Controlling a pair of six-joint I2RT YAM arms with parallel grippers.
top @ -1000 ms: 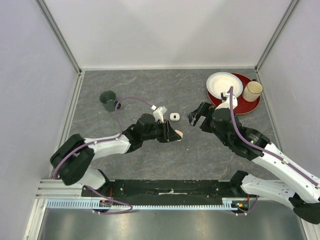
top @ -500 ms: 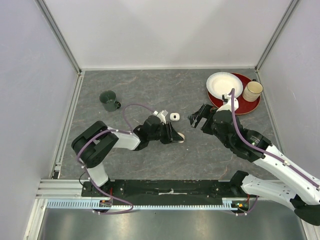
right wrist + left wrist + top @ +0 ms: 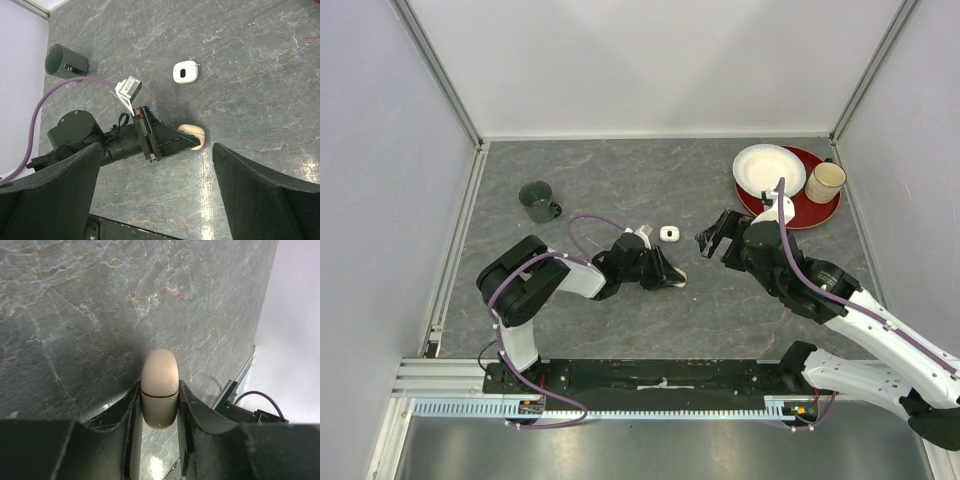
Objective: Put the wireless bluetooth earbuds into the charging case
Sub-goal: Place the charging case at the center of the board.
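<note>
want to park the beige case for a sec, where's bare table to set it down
Bare: the far strip between the green mug and red tray; also the near stretch between both arms. Crowded: the centre, where left end effector, beige case, small white object and right end effector cluster.

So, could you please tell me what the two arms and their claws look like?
Both arms have white links with black joints. A purple cable loops along the left arm and another runs along the right arm. The left claw and right claw each have two dark wedge-shaped fingers.
</note>
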